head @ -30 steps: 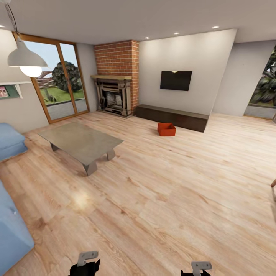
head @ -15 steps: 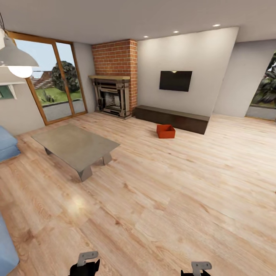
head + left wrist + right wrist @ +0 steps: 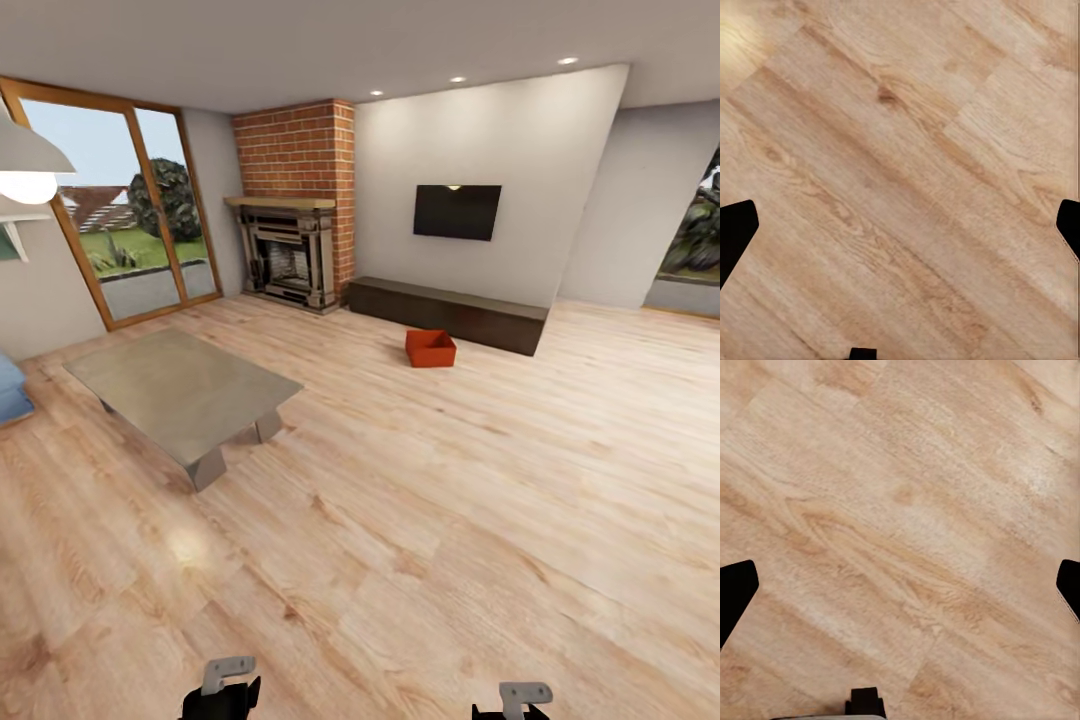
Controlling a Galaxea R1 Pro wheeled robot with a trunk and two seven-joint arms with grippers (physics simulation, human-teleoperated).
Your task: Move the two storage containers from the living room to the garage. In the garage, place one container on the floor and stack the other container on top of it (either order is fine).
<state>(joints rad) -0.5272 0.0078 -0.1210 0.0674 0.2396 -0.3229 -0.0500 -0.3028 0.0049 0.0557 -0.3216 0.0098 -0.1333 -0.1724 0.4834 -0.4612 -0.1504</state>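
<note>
I am in the living room. One orange-red storage container (image 3: pixel 430 348) sits open-topped on the light wood-plank boards, far ahead and just in front of the long dark low cabinet (image 3: pixel 447 313). My left gripper (image 3: pixel 900 232) is open, its dark fingertips spread wide over bare planks with nothing between them. My right gripper (image 3: pixel 900 592) is open in the same way. The ends of both arms show at the bottom edge of the head view, far short of the container. The garage and its floor are out of view.
A grey low table (image 3: pixel 180 388) stands ahead to the left, with a corner of the blue sofa (image 3: pixel 10 393) to the left of it. The brick fireplace (image 3: pixel 292 205), glass doors (image 3: pixel 120 215) and wall TV (image 3: pixel 457 211) line the far walls. Wide wood planks lie between me and the container.
The whole head view has shifted as the robot rolls forward: the sofa has slid out at the left and the table has drifted left. Both arms hold the same pose.
</note>
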